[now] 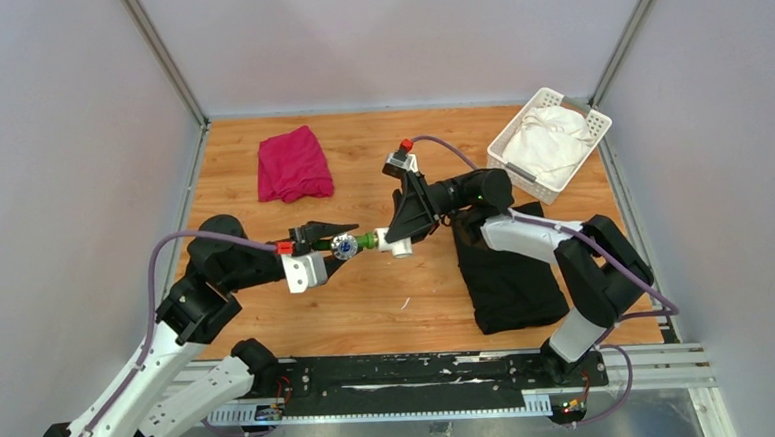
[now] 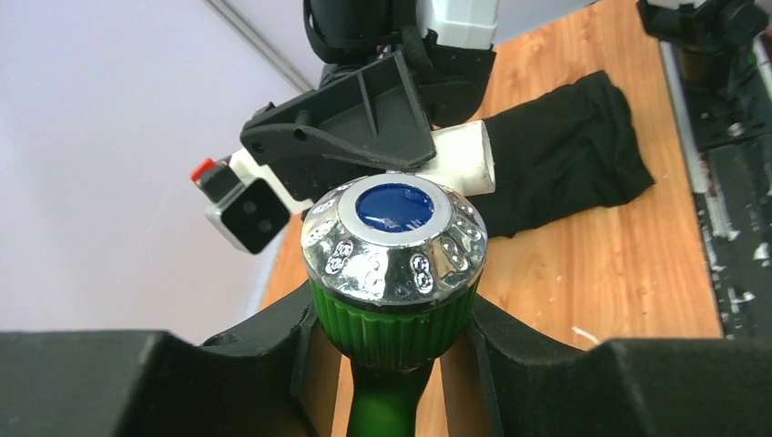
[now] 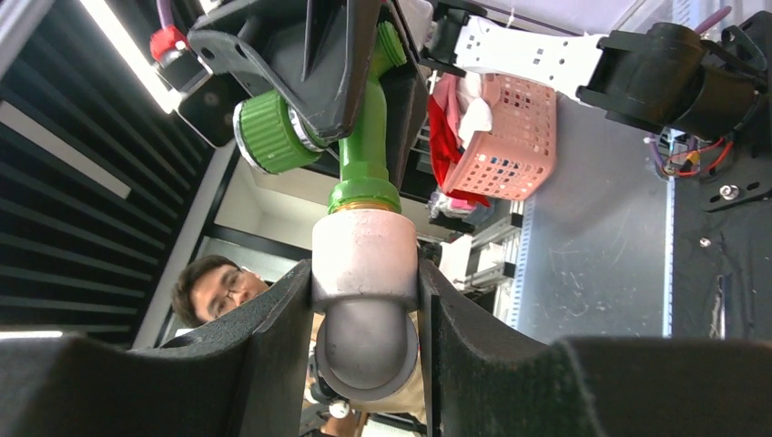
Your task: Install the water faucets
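The green tap (image 1: 353, 244) with its chrome, blue-capped knob (image 2: 394, 238) hangs in mid-air over the middle of the table. My left gripper (image 1: 335, 243) is shut on the tap's green body beneath the knob. The white pipe fitting (image 1: 399, 246), an elbow, is joined to the tap's threaded end (image 3: 364, 193). My right gripper (image 1: 404, 236) is shut on the fitting (image 3: 366, 273), its fingers on both sides. The two grippers face each other, with the tap and fitting in line between them.
A red cloth (image 1: 294, 164) lies at the back left of the wooden table (image 1: 368, 310). A black cloth (image 1: 507, 277) lies under the right arm. A white basket (image 1: 550, 142) with a white cloth stands at the back right.
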Robot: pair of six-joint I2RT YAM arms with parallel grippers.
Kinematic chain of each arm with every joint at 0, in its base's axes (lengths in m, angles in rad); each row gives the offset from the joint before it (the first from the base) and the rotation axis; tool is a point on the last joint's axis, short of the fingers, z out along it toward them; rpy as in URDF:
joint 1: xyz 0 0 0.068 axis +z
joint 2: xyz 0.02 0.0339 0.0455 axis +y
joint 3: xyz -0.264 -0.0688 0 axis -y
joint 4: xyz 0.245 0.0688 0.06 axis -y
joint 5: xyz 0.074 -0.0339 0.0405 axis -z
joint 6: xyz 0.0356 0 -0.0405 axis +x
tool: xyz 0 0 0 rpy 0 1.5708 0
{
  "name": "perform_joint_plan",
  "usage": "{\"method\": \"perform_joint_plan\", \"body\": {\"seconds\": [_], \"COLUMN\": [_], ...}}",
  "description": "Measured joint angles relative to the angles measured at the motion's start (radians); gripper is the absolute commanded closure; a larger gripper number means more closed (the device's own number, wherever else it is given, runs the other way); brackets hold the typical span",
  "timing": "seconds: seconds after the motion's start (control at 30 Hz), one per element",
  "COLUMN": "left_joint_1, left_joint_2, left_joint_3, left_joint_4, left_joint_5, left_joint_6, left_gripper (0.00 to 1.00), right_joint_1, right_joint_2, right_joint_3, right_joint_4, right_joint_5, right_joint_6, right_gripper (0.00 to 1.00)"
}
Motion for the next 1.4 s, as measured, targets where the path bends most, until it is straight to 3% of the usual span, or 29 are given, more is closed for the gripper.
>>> {"method": "perform_joint_plan", "body": {"seconds": [0.3,0.73,1.4], "left_joint_1": [-0.02,-0.202,-0.213], "left_joint_2": [-0.066,-0.061,-0.06], "left_joint_3": [-0.076,-0.021,-0.02], "left_joint_4": [0.056,-0.043,-0.064], "left_joint_5": [-0.038,-0.255,-0.255], "left_joint_6": [0.142,0.39,0.428], "left_gripper": [1.0,1.0,1.0], "right_joint_1": [0.017,0.014,0.014], "right_joint_2": [0.032,0.041,0.04], "right_joint_3": [0.01,0.066,0.055], "right_joint_4": [0.015,0.035,0.034], "right_joint_5": [0.022,-0.048,-0.047], "right_joint_6": [0.05,0.052,0.053], "right_gripper": [1.0,1.0,1.0]}}
